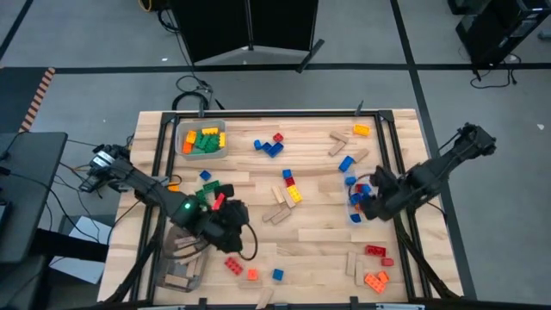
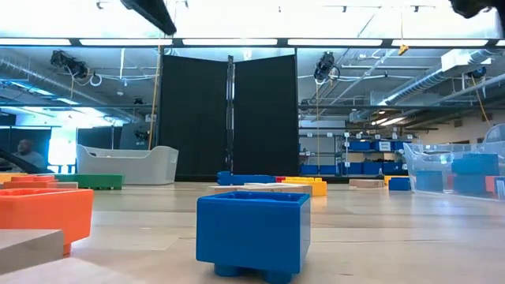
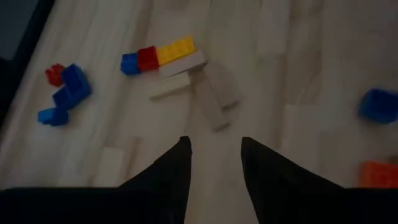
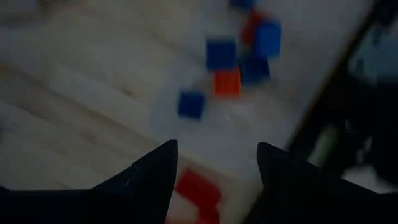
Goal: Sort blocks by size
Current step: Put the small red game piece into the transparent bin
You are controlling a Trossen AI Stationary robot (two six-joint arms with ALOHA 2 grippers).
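- From above: the pale plank surface sits on grey floor, blocks strewn between both hands. The left hand hangs over its near left part; the right hand hovers by blue bricks.
- Table level: a blue brick up close, a black curtain behind.
- Left wrist: fingers parted, holding nothing, wooden pieces just ahead.
- Right wrist: fingers apart, holding nothing.

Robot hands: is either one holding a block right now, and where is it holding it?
No. The left gripper and right gripper both have open fingers with nothing between them.
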